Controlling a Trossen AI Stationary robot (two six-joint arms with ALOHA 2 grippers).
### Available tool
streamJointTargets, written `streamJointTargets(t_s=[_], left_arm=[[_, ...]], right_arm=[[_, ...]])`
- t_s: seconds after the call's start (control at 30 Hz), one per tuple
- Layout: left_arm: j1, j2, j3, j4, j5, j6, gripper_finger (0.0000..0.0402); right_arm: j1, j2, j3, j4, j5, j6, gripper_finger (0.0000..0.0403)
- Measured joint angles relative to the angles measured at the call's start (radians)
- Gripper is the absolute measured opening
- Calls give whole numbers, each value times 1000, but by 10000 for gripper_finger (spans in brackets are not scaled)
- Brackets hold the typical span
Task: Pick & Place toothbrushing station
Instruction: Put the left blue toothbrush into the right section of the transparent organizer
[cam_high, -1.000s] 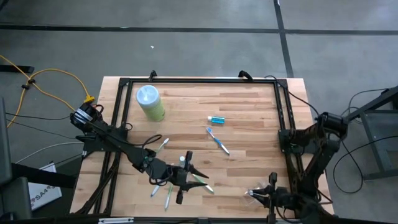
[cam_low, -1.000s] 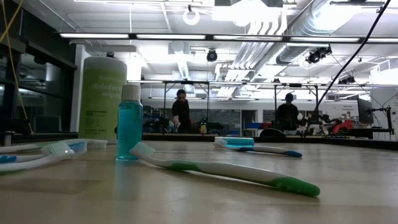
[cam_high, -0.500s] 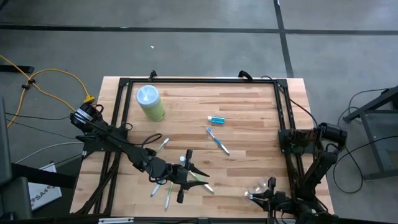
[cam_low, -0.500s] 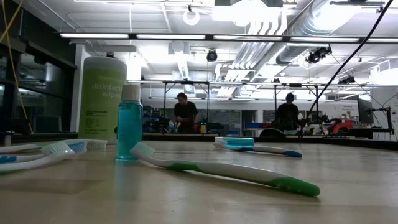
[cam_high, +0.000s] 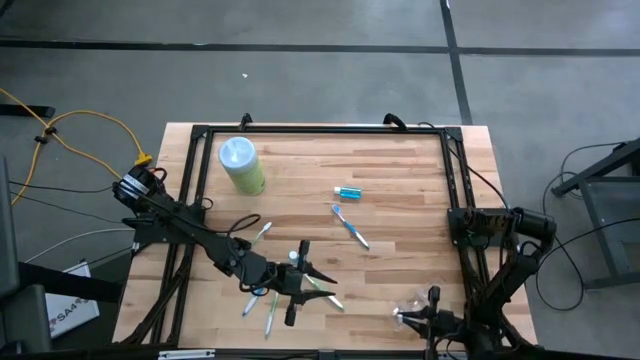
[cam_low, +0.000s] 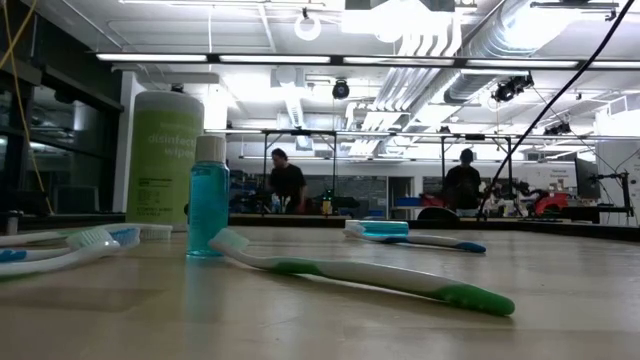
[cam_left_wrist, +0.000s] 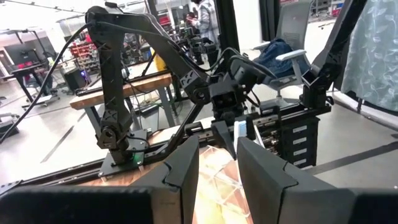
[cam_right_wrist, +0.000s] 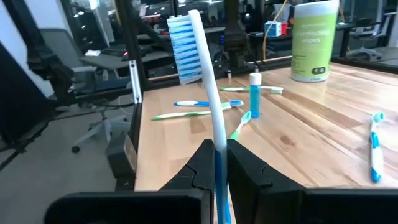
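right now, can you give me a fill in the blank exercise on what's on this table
1. The right gripper has its fingers shut on a blue and white ___.
2. The pale-green canister stands ___ on the table.
3. The toothbrush nearest the low camera has a white and ___ handle.
Missing words: toothbrush; upright; green.

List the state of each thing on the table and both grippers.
right gripper: shut on blue-bristled toothbrush, held upright.
left gripper: open, empty.
blue bottle: upright, capped.
green toothbrush: lying flat.
canister: upright, lid on.
clear cup: on the table by the right gripper.
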Motion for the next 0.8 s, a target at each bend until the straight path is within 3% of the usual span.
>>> streamJointTargets(t_s=[0.13,0.5,0.8], left_arm=[[0,0,0,0,0,0,103],[0,0,0,0,2,15,103],[0,0,0,-2,2,26,103]], right_arm=[[0,-4,0,11,59,-6,15],[54,-136,0,264,113,-428,15],[40,-139,0,252,112,-509,15]])
